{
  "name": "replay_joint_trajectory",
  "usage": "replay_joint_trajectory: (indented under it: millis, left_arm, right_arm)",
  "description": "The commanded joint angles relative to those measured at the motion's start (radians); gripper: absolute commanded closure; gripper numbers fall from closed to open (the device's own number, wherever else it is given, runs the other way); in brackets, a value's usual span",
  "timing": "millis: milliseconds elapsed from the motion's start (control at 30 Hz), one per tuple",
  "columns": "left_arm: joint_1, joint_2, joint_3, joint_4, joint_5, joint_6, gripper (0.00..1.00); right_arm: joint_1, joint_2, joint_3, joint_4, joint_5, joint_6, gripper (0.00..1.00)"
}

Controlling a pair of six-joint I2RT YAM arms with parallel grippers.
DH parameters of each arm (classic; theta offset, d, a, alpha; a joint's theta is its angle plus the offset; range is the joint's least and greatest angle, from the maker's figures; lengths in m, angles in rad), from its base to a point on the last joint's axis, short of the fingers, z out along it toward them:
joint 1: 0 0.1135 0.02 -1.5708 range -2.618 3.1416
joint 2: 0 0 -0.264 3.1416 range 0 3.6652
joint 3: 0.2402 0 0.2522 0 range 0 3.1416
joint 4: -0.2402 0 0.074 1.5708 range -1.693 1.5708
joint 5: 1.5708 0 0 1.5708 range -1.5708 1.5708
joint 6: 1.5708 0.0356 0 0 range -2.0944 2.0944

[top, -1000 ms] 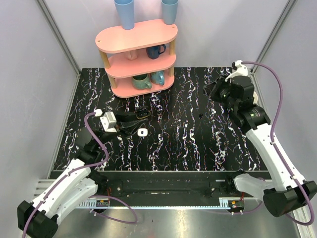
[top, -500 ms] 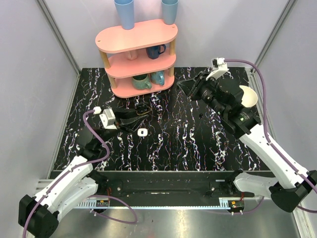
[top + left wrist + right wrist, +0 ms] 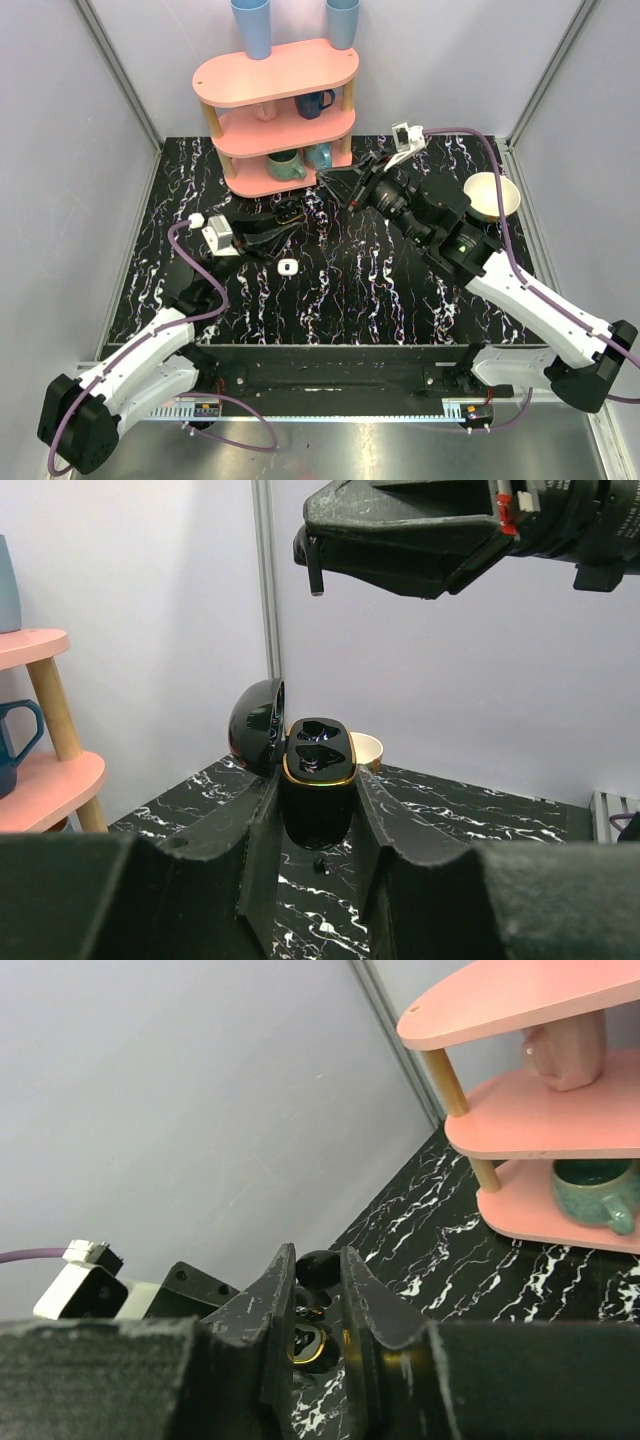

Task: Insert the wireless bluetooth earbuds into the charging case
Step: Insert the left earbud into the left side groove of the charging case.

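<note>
Left hand (image 3: 318, 815): closed on the glossy black charging case with a gold rim (image 3: 317, 785), one finger against each flank. In the overhead view it sits left of centre.
Charging case: upright between the left hand's fingers. The lid is swung open toward the left of the left wrist frame, and two dark sockets face up. Whether its base touches the desk cannot be told.
Right hand (image 3: 318, 550): along the top of the left wrist frame, above the case and apart from it. In its own wrist view the fingers (image 3: 275, 1300) are drawn close, leaving only a narrow slit, and the case shows through that slit lower down. Whether anything is pinched there cannot be told.
Earbud: one small black earbud lies on the desk in the left wrist view. It is just below the case in the frame, apart from it.
Desk: black marble-pattern top with white veins (image 3: 400, 290).
Shelf: pink three-tier oval shelf on wooden posts (image 3: 275, 75), upper centre of the overhead frame, near the right hand's tips.
On the shelf: a dark green mug (image 3: 285, 165) on the lowest tier, a dark blue mug (image 3: 315, 102) on the middle tier, and a light blue tumbler (image 3: 251, 25) on top.
Bowl: cream round bowl (image 3: 492, 195) at the right of the overhead frame, beside the right arm.
</note>
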State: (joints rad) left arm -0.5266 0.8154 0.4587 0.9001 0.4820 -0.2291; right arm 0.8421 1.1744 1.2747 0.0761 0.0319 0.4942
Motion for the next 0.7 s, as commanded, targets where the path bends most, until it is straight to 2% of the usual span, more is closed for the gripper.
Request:
replay_joint_trajectory:
  millis: [0,200,667]
  left_arm:
    - [-0.015,0.014,-0.006,0.131,-0.060,0.005,1.00]
    - [-0.032,0.022,-0.026,0.181,-0.108,0.027,1.00]
    - [-0.041,0.056,-0.029,0.237,-0.135,0.042,1.00]
  right_arm:
    - [0.040,0.021,0.000,0.099,-0.018,-0.020,0.89]
    - [0.100,0.037,-0.009,0.136,-0.017,-0.039,0.89]
    - [0.152,0.096,0.011,0.140,-0.029,-0.037,0.89]
